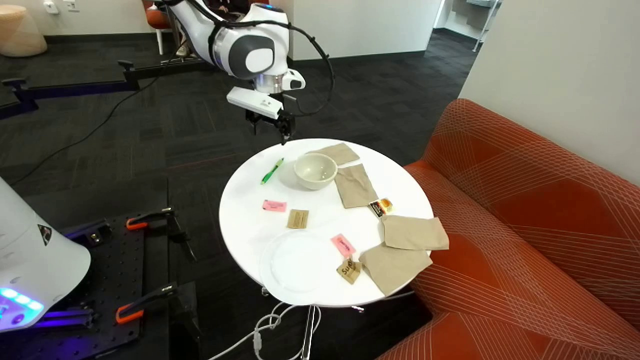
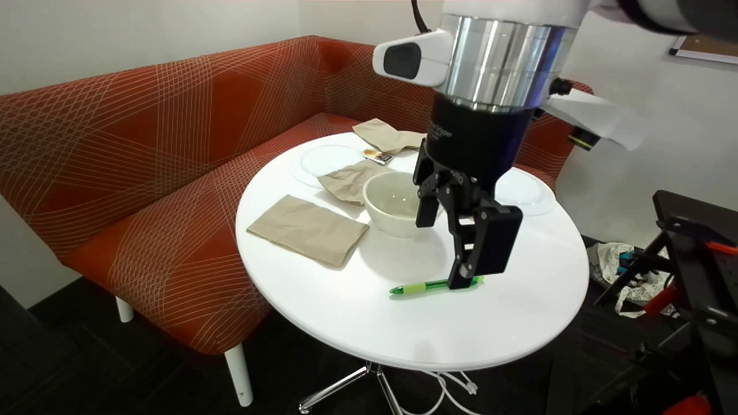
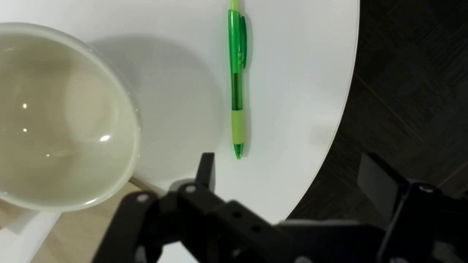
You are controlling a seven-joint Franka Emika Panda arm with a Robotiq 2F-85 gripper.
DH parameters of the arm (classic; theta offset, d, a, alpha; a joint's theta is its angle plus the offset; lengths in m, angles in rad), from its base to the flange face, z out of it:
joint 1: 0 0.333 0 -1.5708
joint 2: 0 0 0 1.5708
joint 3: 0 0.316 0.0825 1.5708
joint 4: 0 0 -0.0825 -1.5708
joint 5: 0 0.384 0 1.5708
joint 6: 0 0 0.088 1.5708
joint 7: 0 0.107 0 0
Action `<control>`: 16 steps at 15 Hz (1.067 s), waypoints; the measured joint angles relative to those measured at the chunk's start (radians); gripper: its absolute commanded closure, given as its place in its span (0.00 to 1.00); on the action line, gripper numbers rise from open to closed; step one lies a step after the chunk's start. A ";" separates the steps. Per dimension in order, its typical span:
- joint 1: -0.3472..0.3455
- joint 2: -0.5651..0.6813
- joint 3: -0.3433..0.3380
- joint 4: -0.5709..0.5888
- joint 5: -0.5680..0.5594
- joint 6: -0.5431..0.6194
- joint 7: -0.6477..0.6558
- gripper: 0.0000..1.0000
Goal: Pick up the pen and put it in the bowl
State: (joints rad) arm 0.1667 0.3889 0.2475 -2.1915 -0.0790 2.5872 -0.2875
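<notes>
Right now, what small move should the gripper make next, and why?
Probably ease the open gripper toward the middle of the pen before lowering: in the wrist view the pen lies mostly beyond the fingertips, off their centre line toward the bowl.

A patterned orange-red sofa, round white table, dark carpet and pale walls suggest an office lounge.

In the wrist view, the bowl blocks me left of my fingertips; ahead, bare table flanks the pen.
</notes>
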 measured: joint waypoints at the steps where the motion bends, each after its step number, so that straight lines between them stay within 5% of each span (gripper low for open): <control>1: 0.000 0.013 0.000 0.006 0.000 0.004 -0.002 0.00; 16: 0.000 0.176 -0.019 0.056 -0.028 0.052 -0.002 0.00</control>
State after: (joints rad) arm 0.1666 0.5650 0.2289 -2.1359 -0.1073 2.6394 -0.2900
